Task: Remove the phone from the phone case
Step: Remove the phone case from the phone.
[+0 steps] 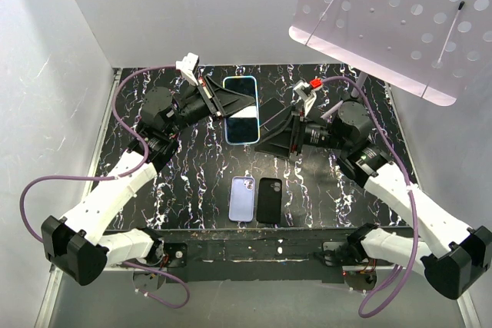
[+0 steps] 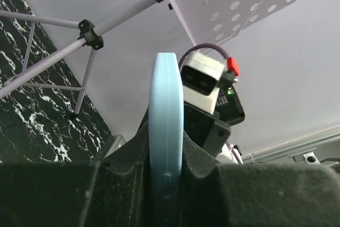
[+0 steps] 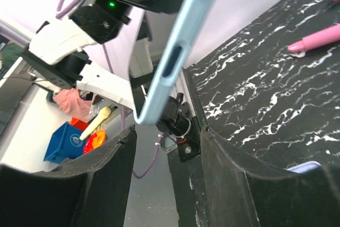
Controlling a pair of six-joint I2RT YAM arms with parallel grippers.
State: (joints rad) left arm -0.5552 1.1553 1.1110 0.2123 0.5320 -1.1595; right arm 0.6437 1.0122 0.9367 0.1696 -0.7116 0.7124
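Phone held above the far counter, a hand at each side.
The left hand (image 1: 224, 103) is clamped on one long edge of the phone (image 1: 241, 109), with its light-blue case (image 2: 166, 131) on, above the counter (image 1: 323, 182). The right hand (image 3: 164, 142) gapes wide around the lower corner, its pads apart from it. A dark, flat object lies on the counter to the right.

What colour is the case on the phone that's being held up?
The case is light blue; the left wrist view shows it best.
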